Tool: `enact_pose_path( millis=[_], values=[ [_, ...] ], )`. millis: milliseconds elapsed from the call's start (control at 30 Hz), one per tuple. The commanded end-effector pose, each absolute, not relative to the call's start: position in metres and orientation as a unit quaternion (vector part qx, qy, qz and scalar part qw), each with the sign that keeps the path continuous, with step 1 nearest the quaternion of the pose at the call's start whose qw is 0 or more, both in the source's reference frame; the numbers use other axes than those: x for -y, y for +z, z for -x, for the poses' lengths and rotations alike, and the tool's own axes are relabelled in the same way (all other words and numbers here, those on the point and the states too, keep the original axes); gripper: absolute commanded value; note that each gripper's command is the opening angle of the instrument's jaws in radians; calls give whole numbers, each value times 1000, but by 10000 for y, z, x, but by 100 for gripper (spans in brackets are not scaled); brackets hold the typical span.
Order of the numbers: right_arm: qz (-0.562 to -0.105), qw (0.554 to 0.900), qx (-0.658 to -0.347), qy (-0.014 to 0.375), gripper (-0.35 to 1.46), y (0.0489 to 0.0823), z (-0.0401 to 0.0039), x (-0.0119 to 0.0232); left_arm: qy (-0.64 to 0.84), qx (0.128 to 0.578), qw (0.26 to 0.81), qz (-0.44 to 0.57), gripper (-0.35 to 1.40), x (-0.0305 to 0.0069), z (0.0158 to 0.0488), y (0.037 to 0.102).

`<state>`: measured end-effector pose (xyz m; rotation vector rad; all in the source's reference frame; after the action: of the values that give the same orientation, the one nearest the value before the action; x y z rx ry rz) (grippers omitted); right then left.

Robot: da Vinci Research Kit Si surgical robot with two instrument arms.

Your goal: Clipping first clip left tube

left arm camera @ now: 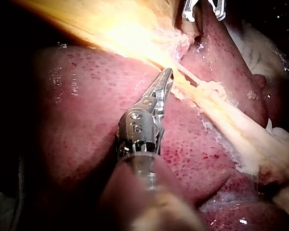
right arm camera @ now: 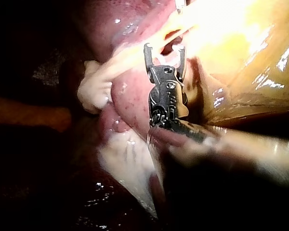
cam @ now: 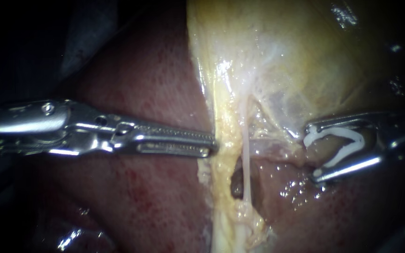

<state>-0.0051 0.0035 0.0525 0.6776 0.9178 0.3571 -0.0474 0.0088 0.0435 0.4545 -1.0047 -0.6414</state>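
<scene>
Endoscope view: right instrument's claw (cam: 311, 152) stands wide, holding a white clip (cam: 348, 140); left claw (cam: 213, 145) pinches yellow tissue (cam: 224, 161).

Endoscope: set close above the tissue, facing the pale yellow fibrous band (cam: 223, 159) that lies between the slim silver left instrument (cam: 213, 147) and the slim silver right instrument (cam: 311, 152). It is near enough to show the white clip (cam: 338, 145) between the latter's jaws.
Left wrist camera: behind its own shaft, looking ahead along it to the band (left arm camera: 231, 120).
Right wrist camera: behind the right instrument (right arm camera: 164, 49), facing ahead likewise.
Shared by all three: the band and the dark red glossy liver (cam: 151, 84).
</scene>
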Motion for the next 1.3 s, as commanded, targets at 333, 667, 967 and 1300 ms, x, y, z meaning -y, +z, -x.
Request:
enact_pose_path(
  millis=[333, 667, 967, 1300],
  values=[
    [-318, 827, -432, 169, 55, 524, 49, -32, -299, 469, 803, -214, -35, -84, 472, 426],
    [-321, 827, -431, 166, 55, 524, 32, -18, -296, 471, 801, -221, -35, -77, 453, 398],
    [-341, 823, -422, 167, 54, 543, 11, 14, -296, 471, 801, -222, -35, -77, 451, 394],
    [-359, 819, -408, 183, 55, 569, -20, 46, -298, 471, 800, -222, -35, -75, 453, 387]
  ],
)
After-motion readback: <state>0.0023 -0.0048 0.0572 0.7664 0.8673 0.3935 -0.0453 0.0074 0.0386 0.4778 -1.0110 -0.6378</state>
